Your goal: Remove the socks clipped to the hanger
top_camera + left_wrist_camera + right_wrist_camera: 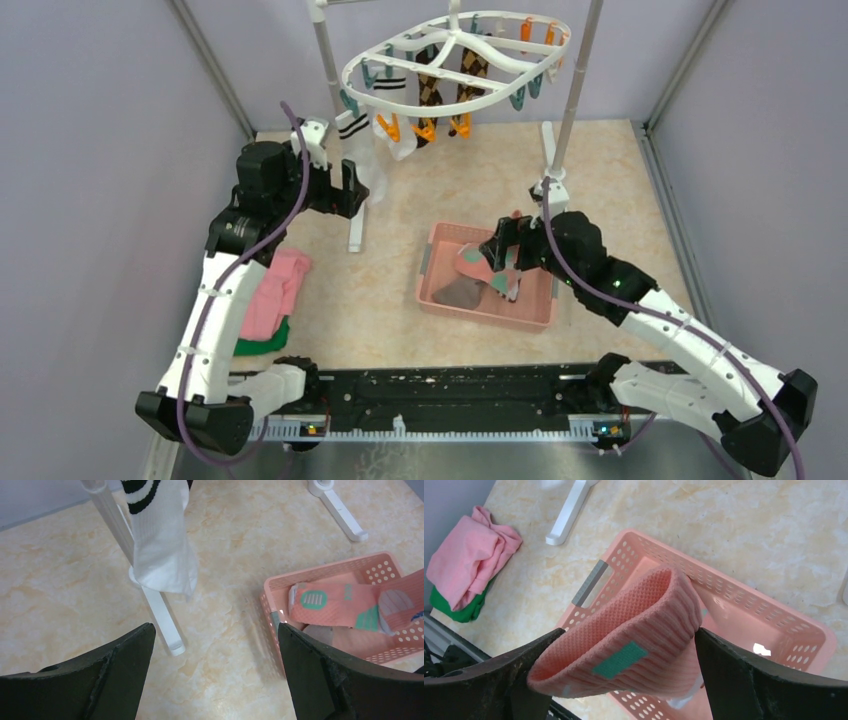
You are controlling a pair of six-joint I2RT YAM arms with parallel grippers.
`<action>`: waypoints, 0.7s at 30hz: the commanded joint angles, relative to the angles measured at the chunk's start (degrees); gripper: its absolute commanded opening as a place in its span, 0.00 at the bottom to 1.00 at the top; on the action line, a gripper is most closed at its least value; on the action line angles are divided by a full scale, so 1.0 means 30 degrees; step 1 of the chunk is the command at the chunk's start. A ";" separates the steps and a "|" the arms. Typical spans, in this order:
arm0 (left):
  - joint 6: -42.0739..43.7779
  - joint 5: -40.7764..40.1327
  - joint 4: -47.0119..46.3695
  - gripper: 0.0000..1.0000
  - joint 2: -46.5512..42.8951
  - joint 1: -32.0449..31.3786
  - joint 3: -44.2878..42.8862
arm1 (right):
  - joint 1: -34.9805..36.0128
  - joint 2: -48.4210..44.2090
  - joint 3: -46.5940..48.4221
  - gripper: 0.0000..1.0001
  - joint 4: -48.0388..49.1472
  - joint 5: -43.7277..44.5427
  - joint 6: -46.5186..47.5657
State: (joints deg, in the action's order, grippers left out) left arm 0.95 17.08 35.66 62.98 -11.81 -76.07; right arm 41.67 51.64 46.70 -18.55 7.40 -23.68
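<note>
The white oval hanger (455, 60) hangs at the back with orange and teal clips. A white sock with black cuff stripes (360, 150) (162, 545) and brown argyle socks (430, 90) are still clipped to it. My left gripper (358, 188) (215, 640) is open and empty, just below and near the white sock. My right gripper (505, 255) (629, 645) stands wide open over the pink basket (440, 300). A pink sock with a teal patch (644, 615) lies folded between its fingers, touching both. Other socks (335, 605) lie in the basket.
The rack's white foot (160, 615) runs across the floor beside the left gripper, and its right pole (575, 100) rises behind the right arm. Folded pink and green cloths (275, 290) (471, 565) lie at the left. Grey walls close in the sides.
</note>
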 commanded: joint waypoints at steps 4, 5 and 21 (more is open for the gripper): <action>-0.0004 -0.0733 -0.0889 0.99 -0.0327 0.0913 -0.0355 | -0.0033 0.0858 0.2854 0.99 -0.1239 -0.0717 0.0091; 0.0066 -0.0690 -0.1049 0.99 -0.0169 0.1018 -0.0375 | -0.0033 0.1383 0.3322 0.99 -0.1773 -0.0695 0.0294; 0.0606 0.4363 -0.6450 0.88 0.3113 0.2502 -0.0234 | -0.0044 0.1904 0.3762 0.99 -0.2866 -0.1180 0.1073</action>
State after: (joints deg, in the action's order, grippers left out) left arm 1.96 22.31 26.00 72.73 -4.58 -77.14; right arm 41.67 60.36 57.93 -32.10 5.19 -21.04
